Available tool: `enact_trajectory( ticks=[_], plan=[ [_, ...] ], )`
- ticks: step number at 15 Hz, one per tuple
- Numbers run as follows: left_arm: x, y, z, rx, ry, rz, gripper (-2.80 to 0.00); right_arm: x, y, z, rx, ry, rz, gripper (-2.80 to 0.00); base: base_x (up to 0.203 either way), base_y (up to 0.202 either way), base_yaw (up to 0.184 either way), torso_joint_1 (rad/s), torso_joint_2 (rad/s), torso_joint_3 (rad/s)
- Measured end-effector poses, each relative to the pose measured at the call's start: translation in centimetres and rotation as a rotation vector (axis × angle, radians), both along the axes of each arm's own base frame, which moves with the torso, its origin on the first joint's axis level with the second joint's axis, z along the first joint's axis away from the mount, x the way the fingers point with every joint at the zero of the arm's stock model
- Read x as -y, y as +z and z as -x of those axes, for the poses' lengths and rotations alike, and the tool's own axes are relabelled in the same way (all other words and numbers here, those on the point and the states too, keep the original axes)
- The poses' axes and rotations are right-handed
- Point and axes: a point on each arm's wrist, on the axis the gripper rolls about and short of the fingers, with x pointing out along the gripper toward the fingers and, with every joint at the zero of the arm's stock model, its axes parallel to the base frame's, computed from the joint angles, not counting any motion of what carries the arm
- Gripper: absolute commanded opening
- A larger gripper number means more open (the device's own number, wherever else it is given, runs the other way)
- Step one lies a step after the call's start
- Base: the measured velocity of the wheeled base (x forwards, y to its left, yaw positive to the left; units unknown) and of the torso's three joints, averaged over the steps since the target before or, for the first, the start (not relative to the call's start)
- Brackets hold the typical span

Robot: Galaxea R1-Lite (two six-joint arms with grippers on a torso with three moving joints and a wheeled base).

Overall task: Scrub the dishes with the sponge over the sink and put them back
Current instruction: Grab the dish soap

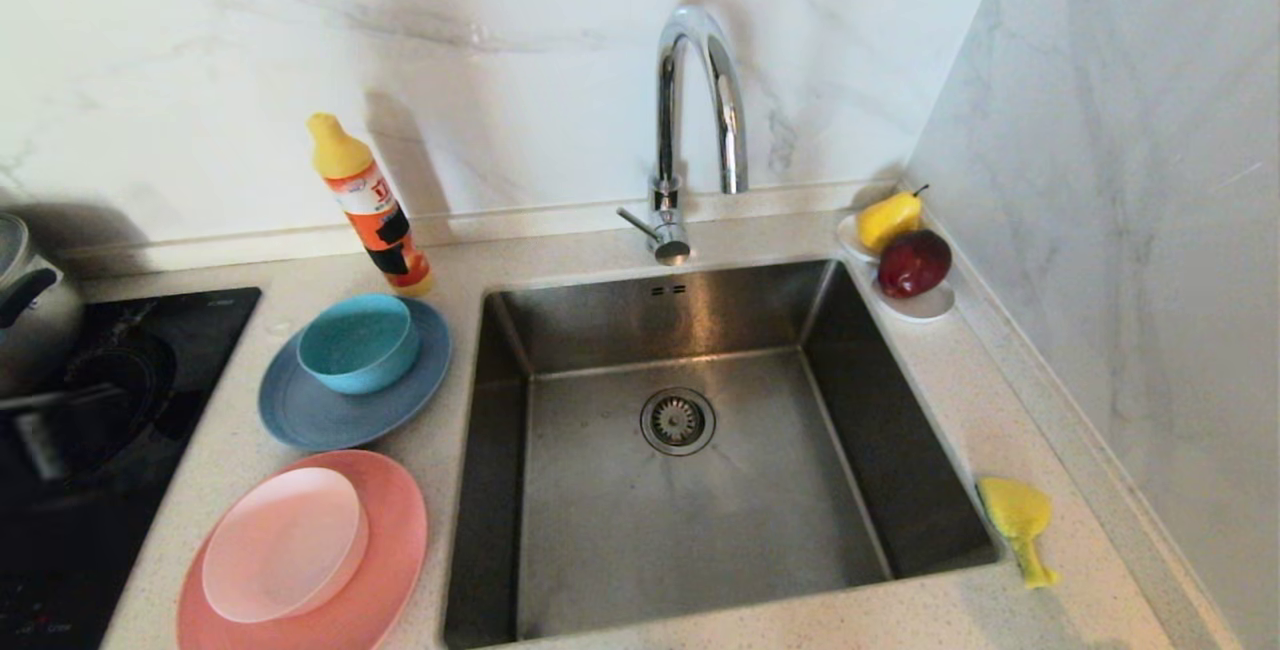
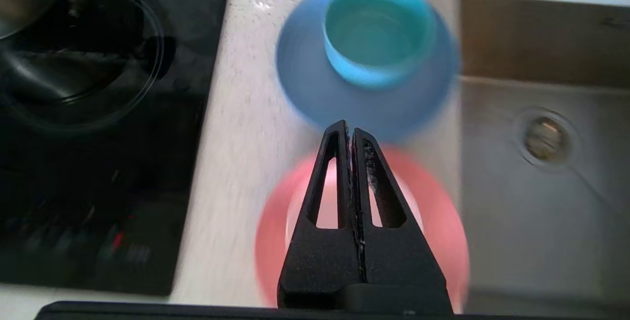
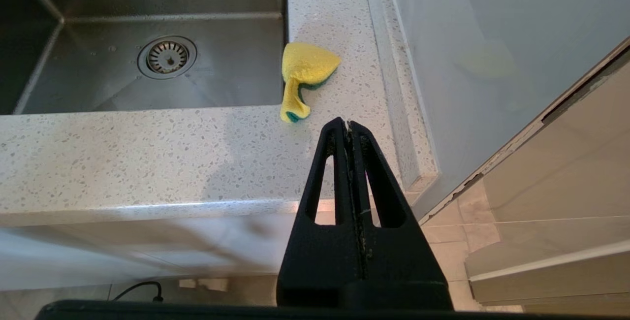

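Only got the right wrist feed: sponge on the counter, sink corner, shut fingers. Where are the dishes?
Observer: All left of the sink. The teal bowl sits on the grey-blue plate; nearer the robot, the pale pink bowl lies on the salmon plate.
Operator: Left gripper?
Observer: Shut, holding nothing. In its wrist view the left gripper is above the two plate stacks.
Operator: Anything in the basin?
Observer: Nothing but the drain strainer.
Operator: Head view show the sponge?
Observer: Yes, the sponge lies crumpled on the counter at the sink's right rim. The right gripper is short of it.
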Motion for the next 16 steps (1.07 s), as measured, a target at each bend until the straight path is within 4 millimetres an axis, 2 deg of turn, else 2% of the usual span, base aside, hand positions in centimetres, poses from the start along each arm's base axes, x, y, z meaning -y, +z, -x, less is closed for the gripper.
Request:
enact_trajectory(
  ticks=[3,4,6,8,16],
  plan=[
    [-0.2,-0.5,-7.8,-0.028,0.067,-0.006,-2.80,0.0,0.0,0.0,0.000,0.000,0.000,-2.80,0.000,0.000,0.000,0.000,0.00,0.000],
    [-0.3,-0.9,-9.9,-0.032,0.090,-0.009,0.00,0.0,0.0,0.0,0.000,0.000,0.000,-2.80,0.000,0.000,0.000,0.000,0.00,0.000],
    [-0.3,-1.8,-13.0,-0.028,0.121,-0.012,0.00,0.0,0.0,0.0,0.000,0.000,0.000,-2.80,0.000,0.000,0.000,0.000,0.00,0.000],
    [-0.2,-2.7,-15.0,-0.014,0.103,-0.003,0.00,0.0,0.0,0.0,0.000,0.000,0.000,-2.80,0.000,0.000,0.000,0.000,0.00,0.000],
    [-0.1,-4.7,-19.6,0.097,0.093,0.001,0.00,0.0,0.0,0.0,0.000,-0.001,0.000,-2.80,0.000,0.000,0.000,0.000,0.00,0.000]
  ],
)
